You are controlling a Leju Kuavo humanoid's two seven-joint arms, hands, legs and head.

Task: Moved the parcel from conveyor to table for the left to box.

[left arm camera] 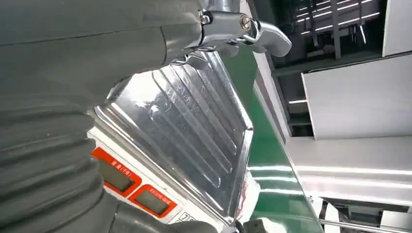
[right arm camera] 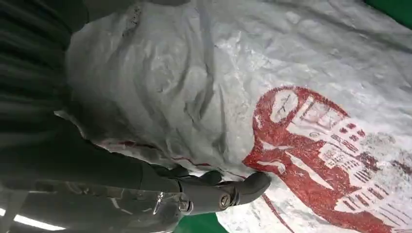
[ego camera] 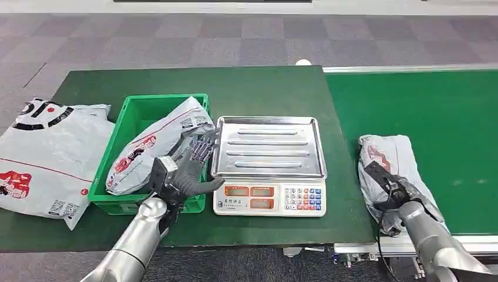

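Currently, parcel [ego camera: 394,161]: being pressed on the green conveyor [ego camera: 446,117], at 4 o'clock in the head view.
Right hand [ego camera: 392,191]: being laid on the parcel's near end, fingers curled into its wrapper.
Left hand [ego camera: 191,170]: being held spread and holding nothing, at 7 o'clock, between the green box [ego camera: 132,120] and the scale [ego camera: 269,167].
Box: being occupied by another grey bag [ego camera: 155,147].

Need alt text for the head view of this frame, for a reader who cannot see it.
The right hand grips a grey parcel on the green conveyor. The left hand hovers, fingers spread, between a green bin holding another parcel and a scale.
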